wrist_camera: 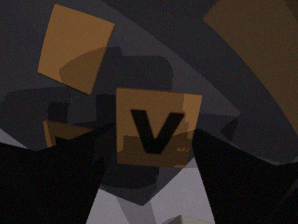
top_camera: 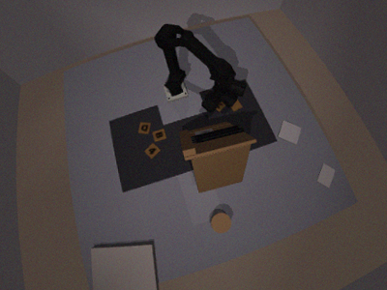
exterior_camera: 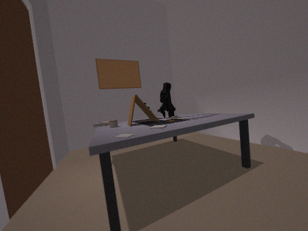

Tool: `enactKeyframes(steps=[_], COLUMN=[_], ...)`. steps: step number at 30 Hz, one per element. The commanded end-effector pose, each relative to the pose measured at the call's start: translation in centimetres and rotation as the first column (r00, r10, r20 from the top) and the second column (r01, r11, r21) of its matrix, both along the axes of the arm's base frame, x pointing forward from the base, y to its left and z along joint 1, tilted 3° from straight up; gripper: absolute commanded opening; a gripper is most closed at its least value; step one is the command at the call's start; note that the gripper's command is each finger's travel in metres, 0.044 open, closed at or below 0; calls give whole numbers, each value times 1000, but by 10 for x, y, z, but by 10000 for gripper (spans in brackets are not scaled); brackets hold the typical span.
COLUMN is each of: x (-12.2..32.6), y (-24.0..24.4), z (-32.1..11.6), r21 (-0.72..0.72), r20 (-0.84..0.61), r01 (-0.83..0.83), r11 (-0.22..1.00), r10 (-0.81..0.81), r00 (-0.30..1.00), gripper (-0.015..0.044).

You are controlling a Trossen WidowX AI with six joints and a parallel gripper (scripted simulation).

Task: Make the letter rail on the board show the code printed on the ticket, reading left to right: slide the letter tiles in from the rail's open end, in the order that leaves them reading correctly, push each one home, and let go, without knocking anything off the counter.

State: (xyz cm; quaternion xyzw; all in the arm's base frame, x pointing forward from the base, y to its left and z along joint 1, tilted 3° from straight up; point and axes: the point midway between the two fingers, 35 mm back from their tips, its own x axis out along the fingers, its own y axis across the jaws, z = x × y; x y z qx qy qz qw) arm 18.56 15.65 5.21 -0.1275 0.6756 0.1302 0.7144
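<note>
Gripper (top_camera: 217, 101) (exterior_camera: 167, 116) (wrist_camera: 154, 131) clamped on the V tile (wrist_camera: 150, 127), near the blank-faced tile (top_camera: 236, 105) (wrist_camera: 75, 47) and outside the easel board (top_camera: 221, 171) (exterior_camera: 146, 110) (wrist_camera: 265, 40). Probably light, stiff and a little slippery; best gripped by opposite side edges, keeping the leading edge free. Likely needs lifting clear of neighbouring tiles before turning towards the rail.

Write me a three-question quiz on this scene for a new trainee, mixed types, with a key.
1. Which letter is on the tile between the gripper's fingers?

2. True or false: the cup stands on the dark mat.

3. How many tiles lie on the mat's far side of the board from the arm, in the group near the mat's left end in the top view?
A. One
B. Three
C. Five

Key: 1. V; 2. False; 3. B
</note>
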Motion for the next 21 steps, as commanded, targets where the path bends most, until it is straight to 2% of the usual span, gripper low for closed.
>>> enactKeyframes(steps=[1,11,21], x=[1,1,58], y=[0,1,25], z=[3,4,30], r21=[0,0,50], r20=[7,10,242], r01=[4,3,101], r11=[1000,1000,994], r10=[-4,-3,-111], r00=[1000,1000,964], gripper=[0,0,0])
